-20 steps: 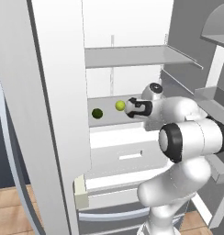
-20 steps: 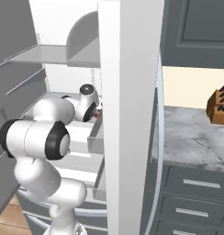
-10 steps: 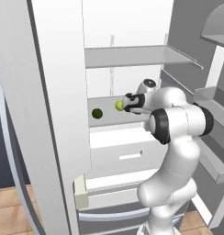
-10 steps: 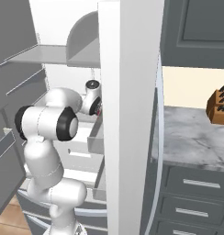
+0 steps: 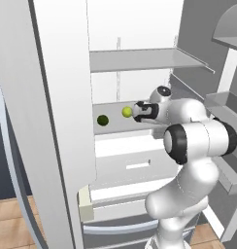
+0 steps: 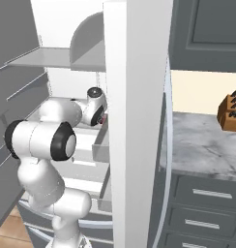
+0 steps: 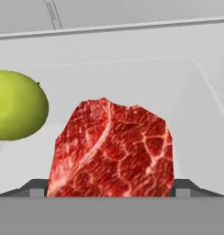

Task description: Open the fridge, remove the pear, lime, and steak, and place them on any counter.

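Looking along the hand view, you have the steak (image 7: pixel 111 149) dead ahead at lower centre, its base cut off behind the grey band, with the pear (image 7: pixel 17 104) at left. The gripper (image 5: pixel 138 111) is clamped on the steak. The lime (image 5: pixel 102 119) sits left on the fridge (image 5: pixel 62 121) shelf.

**Tight shelf, open bench**

The steak (image 7: pixel 111 149) is held between the pincer's fingers. The pear (image 5: pixel 126 112) is sitting just to its left, the lime (image 5: pixel 102 119) further left with a gap between. The shelf above is limiting headroom. The bench (image 6: pixel 207 152) is offering bare room near the knife block (image 6: pixel 231 112).
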